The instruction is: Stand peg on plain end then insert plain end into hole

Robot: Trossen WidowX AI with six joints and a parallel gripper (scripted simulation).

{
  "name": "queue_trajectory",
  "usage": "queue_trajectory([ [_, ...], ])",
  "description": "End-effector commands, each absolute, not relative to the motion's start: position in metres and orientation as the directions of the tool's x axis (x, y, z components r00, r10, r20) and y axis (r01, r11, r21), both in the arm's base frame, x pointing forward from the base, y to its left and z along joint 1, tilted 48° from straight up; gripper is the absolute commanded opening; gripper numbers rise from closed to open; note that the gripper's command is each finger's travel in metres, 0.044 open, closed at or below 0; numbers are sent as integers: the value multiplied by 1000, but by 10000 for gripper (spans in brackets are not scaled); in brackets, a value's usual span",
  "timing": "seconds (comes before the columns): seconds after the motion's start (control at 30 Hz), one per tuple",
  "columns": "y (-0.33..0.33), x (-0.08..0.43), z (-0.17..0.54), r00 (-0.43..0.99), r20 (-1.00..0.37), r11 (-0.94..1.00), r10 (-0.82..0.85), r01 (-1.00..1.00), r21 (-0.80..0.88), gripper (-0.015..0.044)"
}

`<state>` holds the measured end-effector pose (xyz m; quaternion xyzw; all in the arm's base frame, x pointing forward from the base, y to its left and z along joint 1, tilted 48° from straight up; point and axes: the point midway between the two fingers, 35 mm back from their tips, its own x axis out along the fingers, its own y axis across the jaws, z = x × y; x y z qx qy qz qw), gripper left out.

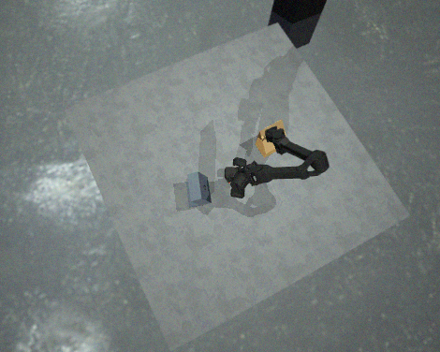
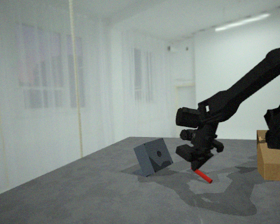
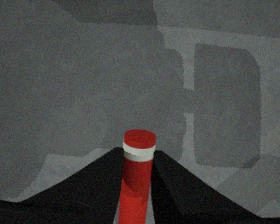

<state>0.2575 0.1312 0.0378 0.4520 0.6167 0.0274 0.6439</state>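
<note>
The red peg (image 2: pixel 204 176) (image 3: pixel 136 185) is held between the fingertips of my gripper (image 2: pixel 195 168) (image 3: pixel 137 158), which is shut on it close to the white band (image 3: pixel 138 153). In the exterior view the peg slants down from the fingertips to the right, its plain end lower and towards the robot's base. Whether that end touches the table cannot be told. In the top view the arm hides nearly all of the peg. The blue-grey sloped panel (image 1: pixel 196 189) (image 2: pixel 143 159) stands to the left of the gripper, its dark hole (image 2: pixel 159 154) uncovered and facing the robot's side.
An orange-brown block (image 1: pixel 266 146) (image 2: pixel 271 171) stands at the arm's base, right of the gripper in the exterior view. A dark object (image 1: pixel 300 19) stands by the table's top corner in the top view. Arm shadows lie on the grey table (image 1: pixel 262 262) (image 2: pixel 89 193).
</note>
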Motion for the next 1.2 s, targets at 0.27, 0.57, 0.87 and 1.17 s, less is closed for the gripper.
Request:
queue_trajectory([
  [0.27,129,252,42,316,-784,589,535,526,613,49],
  [0.57,128,248,47,376,-789,589,486,527,613,49],
  [0.87,128,243,51,434,-789,588,434,527,614,49],
  [1.17,128,239,55,490,-785,587,380,528,614,49],
])
